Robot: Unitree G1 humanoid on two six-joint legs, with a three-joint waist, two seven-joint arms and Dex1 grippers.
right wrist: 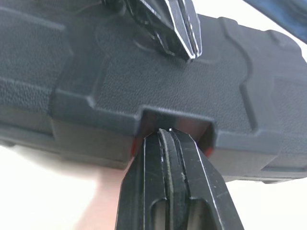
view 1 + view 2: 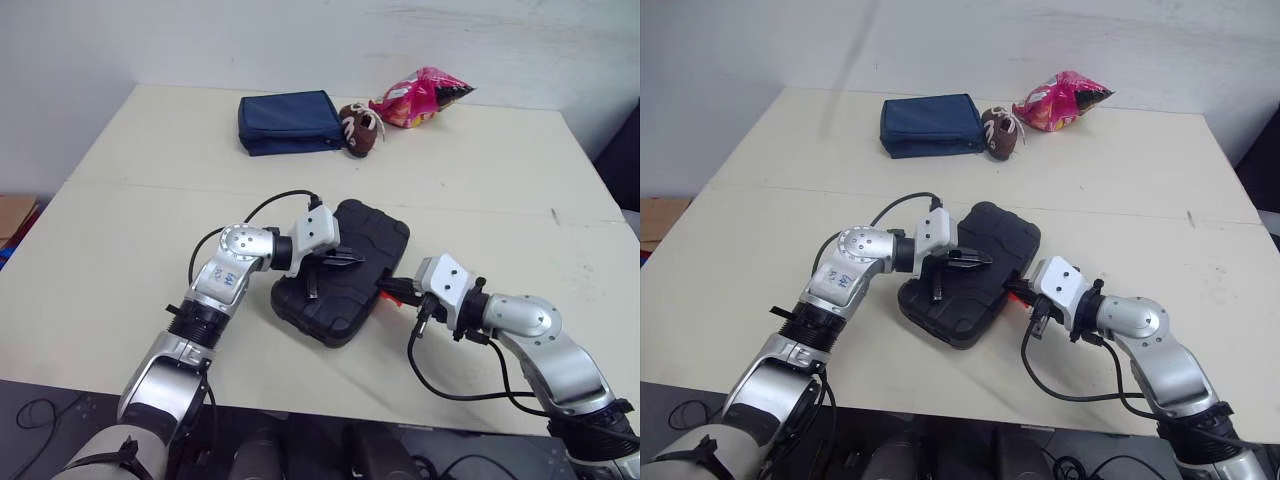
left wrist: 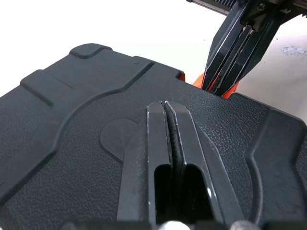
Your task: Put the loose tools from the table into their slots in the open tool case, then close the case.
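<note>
Closed tool case (image 2: 362,228) diagonal, near-left to far-right; left claw (image 2: 352,259), right claw (image 2: 388,292) both together.

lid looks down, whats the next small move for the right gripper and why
Probably back the right gripper away from the orange latch, out toward the near right. The tool case lid is already down, the left gripper rests shut on its top, and the right gripper's shut tips sit in the latch notch.
</note>
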